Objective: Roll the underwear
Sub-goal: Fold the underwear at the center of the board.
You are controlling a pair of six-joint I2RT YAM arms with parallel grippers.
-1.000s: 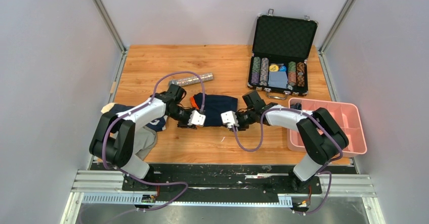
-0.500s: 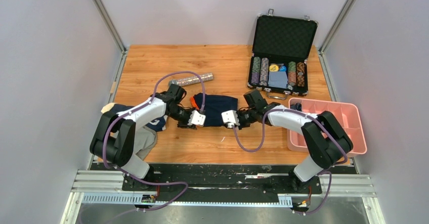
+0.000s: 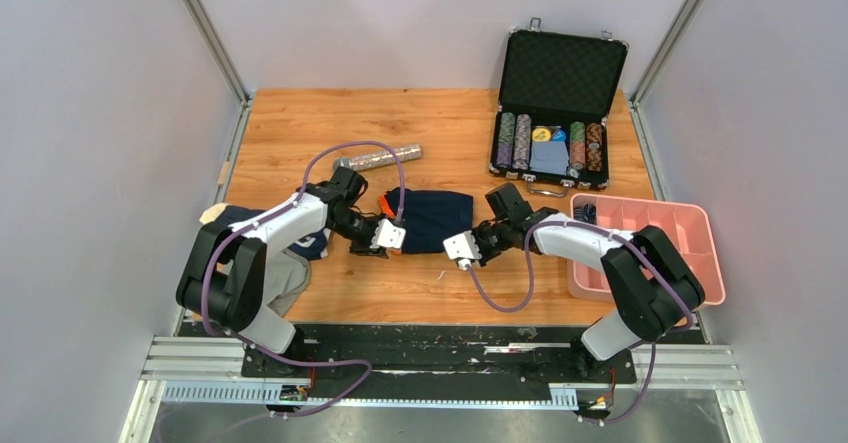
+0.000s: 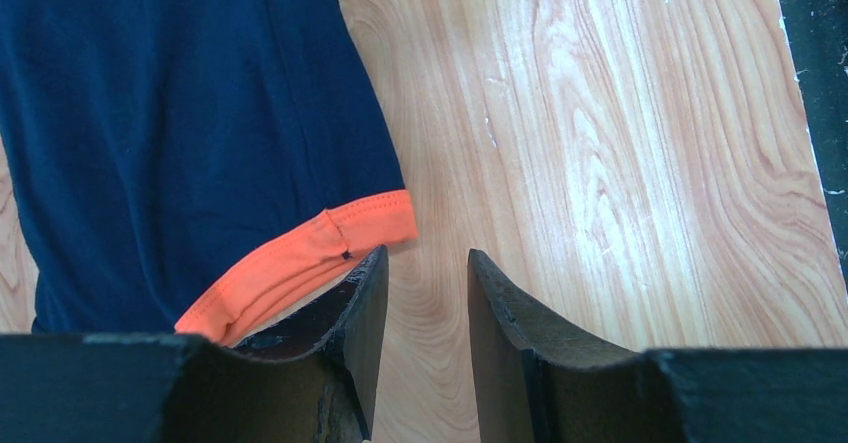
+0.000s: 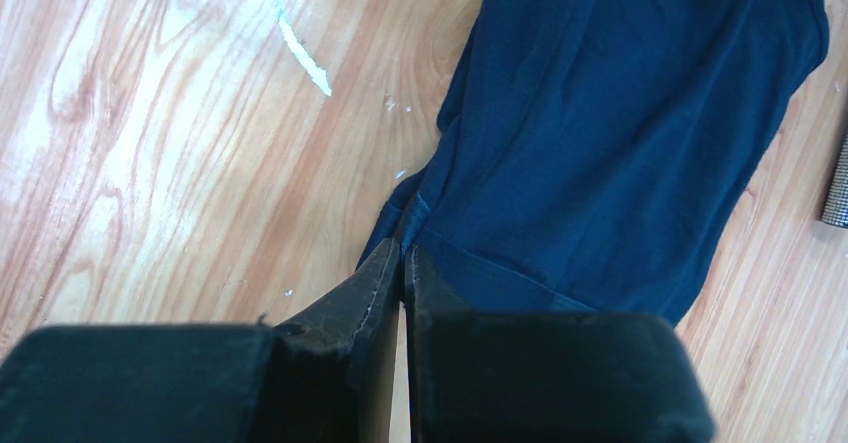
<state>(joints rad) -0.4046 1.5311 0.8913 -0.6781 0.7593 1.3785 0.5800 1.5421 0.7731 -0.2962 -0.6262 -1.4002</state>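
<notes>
The plain navy underwear (image 3: pixel 435 218) with an orange patch (image 3: pixel 386 203) lies flat mid-table. It also shows in the left wrist view (image 4: pixel 180 113) and the right wrist view (image 5: pixel 620 113). My left gripper (image 3: pixel 386 236) is open and empty (image 4: pixel 425 263) on the wood beside the orange band (image 4: pixel 300 263), which touches the outside of one finger. My right gripper (image 3: pixel 462 249) is shut (image 5: pixel 403 253) on the near right corner of the navy underwear. The striped underwear (image 3: pixel 313 246) lies mostly hidden under my left arm.
An open black case of poker chips (image 3: pixel 560 113) stands at the back right. A pink divided tray (image 3: pixel 700 253) sits at the right edge. A glittery tube (image 3: pixel 385 155) lies behind the underwear. A flat grey cloth (image 3: pixel 290 281) lies near the left arm base.
My right gripper has moved toward the near edge and slightly right, pulling the underwear's corner with it. The left gripper has barely moved.
</notes>
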